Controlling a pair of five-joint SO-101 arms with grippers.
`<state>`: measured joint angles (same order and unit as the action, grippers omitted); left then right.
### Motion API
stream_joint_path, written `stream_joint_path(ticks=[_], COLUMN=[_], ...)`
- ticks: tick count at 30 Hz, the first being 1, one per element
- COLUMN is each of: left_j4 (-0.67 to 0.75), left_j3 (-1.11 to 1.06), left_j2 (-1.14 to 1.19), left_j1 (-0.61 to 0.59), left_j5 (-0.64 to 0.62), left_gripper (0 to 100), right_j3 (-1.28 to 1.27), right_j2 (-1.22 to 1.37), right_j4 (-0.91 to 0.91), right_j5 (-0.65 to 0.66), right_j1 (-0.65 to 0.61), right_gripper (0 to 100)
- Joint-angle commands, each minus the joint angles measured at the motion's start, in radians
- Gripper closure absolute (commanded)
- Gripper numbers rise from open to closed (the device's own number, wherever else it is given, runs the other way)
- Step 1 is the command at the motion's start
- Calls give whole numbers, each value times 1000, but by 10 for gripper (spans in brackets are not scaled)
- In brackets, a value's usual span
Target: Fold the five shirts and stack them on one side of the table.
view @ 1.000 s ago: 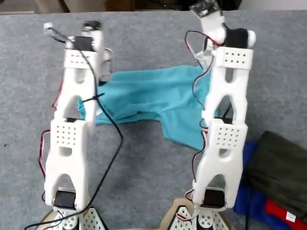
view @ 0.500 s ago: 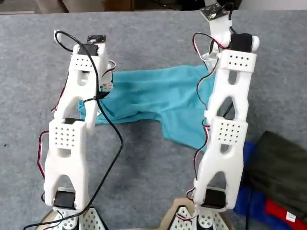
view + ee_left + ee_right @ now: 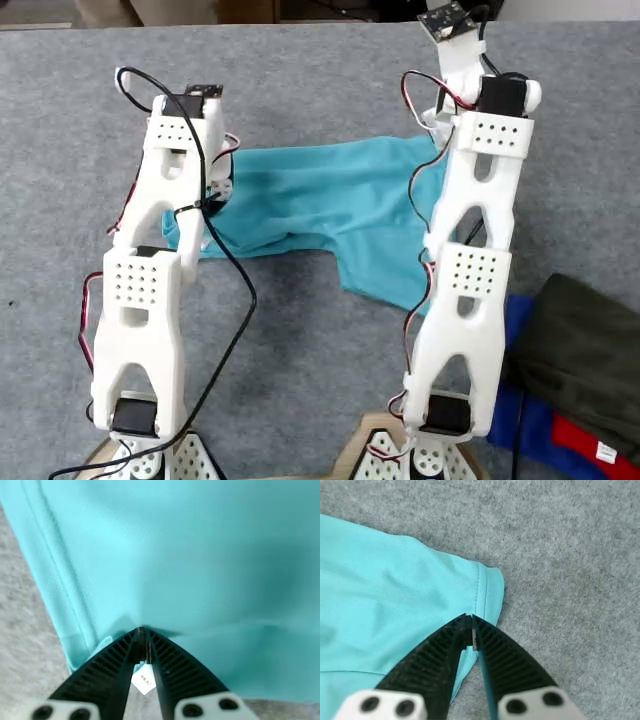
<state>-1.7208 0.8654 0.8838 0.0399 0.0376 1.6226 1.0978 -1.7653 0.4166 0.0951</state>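
Got a teal shirt (image 3: 320,210) here, spread crosswise in the middle of the table (image 3: 300,80) between the two arms. Thin, smooth sporty knit with a fine mesh weave and a double-stitched hem, rumpled into soft folds, with one flap trailing toward the near side. Lying on fuzzy grey felt-like carpet.

Left gripper (image 3: 142,635) shut and empty, down on the shirt near its edge, with ribbed black fingers (image 3: 110,665) closed and a small white tag (image 3: 144,681) poking out between them. Right gripper (image 3: 470,622) shut and empty above the fabric, just beside the rounded, hemmed end of the sleeve (image 3: 487,587).

Over by the right arm's base, well apart from the teal one, a heap of dark olive cloth (image 3: 590,350), blue cloth (image 3: 525,400) and red cloth (image 3: 590,445). From above, hard to see the whole shirt, thanks to the white perforated arm segments (image 3: 140,290) and a looping black cable (image 3: 235,270) across parts of it.
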Motion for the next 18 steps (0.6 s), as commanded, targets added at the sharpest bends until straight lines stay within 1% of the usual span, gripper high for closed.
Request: stream_joint_path(ticks=[1,10,14,18], left_j4=[-37,-38,-38,-38], left_j3=[40,-51,-81,-218], left_j2=[-24,-38,-136,-231], left_j1=[-8,-9,-3,3], left_j5=[12,11,11,12], left_gripper=[981,981,981,981], right_j3=[42,42,42,42], right_j2=[-5,-5,-4,-2], right_j4=[-14,-14,-14,-12], right_j5=[17,18,18,18], right_j1=[-16,-15,-15,-15], right_gripper=[993,993,993,993])
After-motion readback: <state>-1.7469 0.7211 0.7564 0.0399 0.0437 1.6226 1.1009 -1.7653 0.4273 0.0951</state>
